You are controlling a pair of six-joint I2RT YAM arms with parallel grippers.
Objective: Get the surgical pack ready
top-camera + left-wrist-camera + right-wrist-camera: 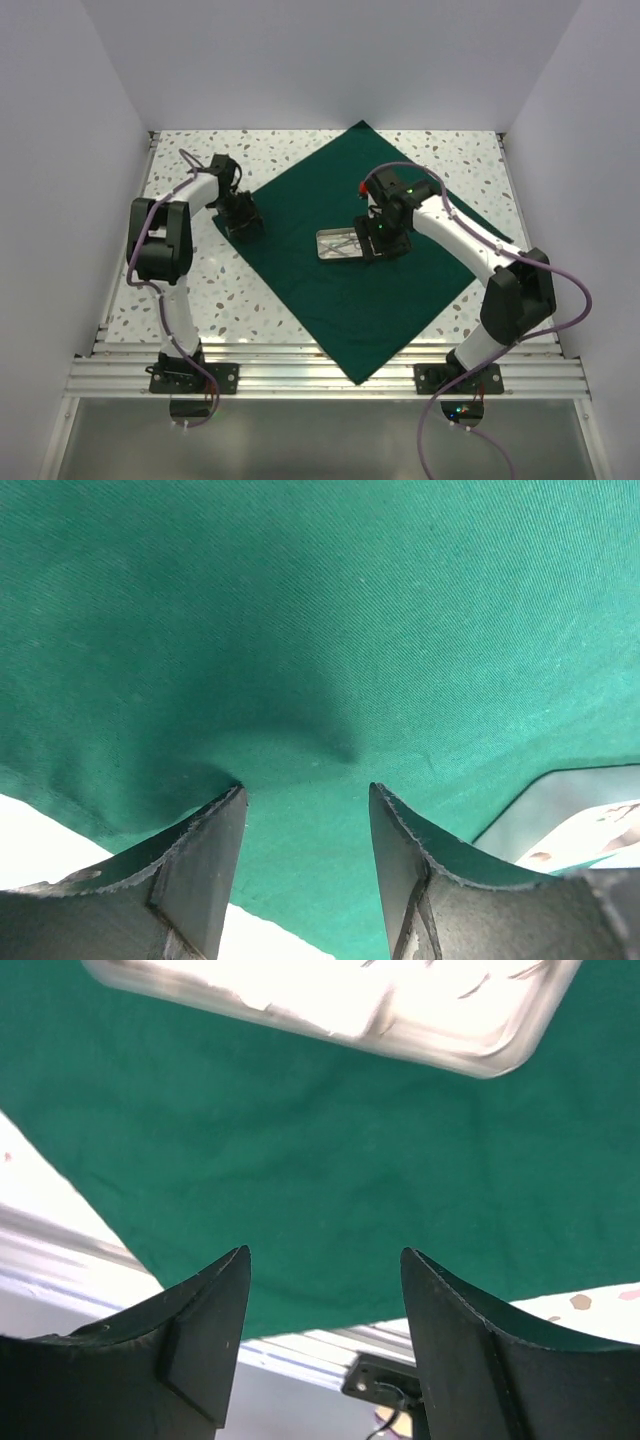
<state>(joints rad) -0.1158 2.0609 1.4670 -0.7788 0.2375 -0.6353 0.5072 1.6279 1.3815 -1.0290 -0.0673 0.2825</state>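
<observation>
Right hand [325, 1255] above drape [300, 1160], tray [420, 1020] just beyond

The drape [350, 310] is matt woven green cloth, the tray [321, 245] shiny metal, the table [230, 300] smooth speckled stone.

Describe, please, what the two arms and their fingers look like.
Both the left arm and right arm have white links with black joint housings and a lilac cable looping alongside. The fingers are matte black, curved wedges. The right arm's wrist shows green lights.
</observation>
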